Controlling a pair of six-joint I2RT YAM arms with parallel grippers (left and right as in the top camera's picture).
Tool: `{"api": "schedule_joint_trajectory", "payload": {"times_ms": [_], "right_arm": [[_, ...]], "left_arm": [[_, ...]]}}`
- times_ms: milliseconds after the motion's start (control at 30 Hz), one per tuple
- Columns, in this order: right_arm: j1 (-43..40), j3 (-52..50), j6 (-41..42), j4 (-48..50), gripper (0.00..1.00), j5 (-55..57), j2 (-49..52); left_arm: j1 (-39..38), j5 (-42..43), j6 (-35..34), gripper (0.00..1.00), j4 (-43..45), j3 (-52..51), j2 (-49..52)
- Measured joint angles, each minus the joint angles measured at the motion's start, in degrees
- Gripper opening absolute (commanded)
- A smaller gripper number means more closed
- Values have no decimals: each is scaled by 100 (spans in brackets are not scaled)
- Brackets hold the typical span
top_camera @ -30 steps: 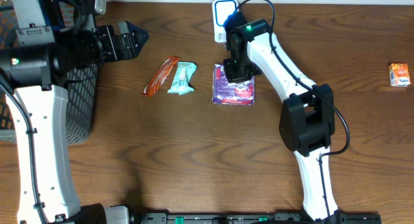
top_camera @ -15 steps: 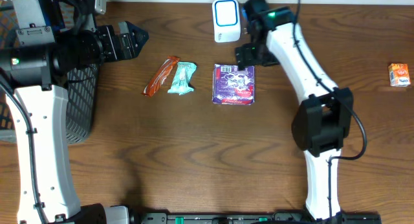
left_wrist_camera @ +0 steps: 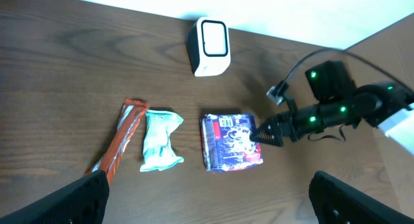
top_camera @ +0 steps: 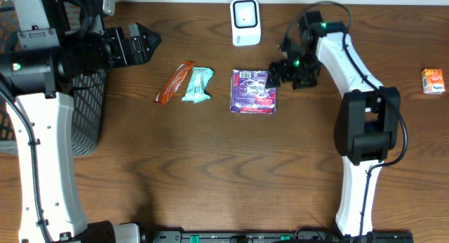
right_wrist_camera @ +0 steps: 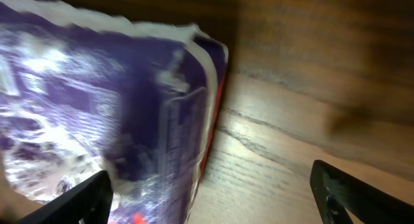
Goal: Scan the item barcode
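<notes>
Right claw (top_camera: pixel 276 72), having opened beside the purple packet (top_camera: pixel 252 92), now gapes at its right edge; packet lies short of the scanner (top_camera: pixel 245 21), so a grip looks likely; left claw (top_camera: pixel 144 43) open, idle.

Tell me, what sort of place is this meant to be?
Probably a mock shop checkout: a white barcode scanner stands at the far edge of the wooden table, wrapped snack packets lie before it, and a dark mesh basket sits at the left.

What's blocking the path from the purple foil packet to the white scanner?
Nothing visible: only bare wooden table lies between the purple foil packet and the white scanner. The open right gripper is at the packet's right edge.
</notes>
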Motion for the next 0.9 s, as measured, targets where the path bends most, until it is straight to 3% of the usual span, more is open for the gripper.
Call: {"api": "schedule_joint_trajectory", "payload": {"times_ms": [467, 900], "right_arm": [[-619, -970, -251, 804, 86, -2109, -48], [-490, -1014, -334, 1115, 60, -2406, -48]], "left_arm": [[0, 0, 0, 98, -2, 0, 0], [0, 0, 0, 98, -2, 0, 0]]}}
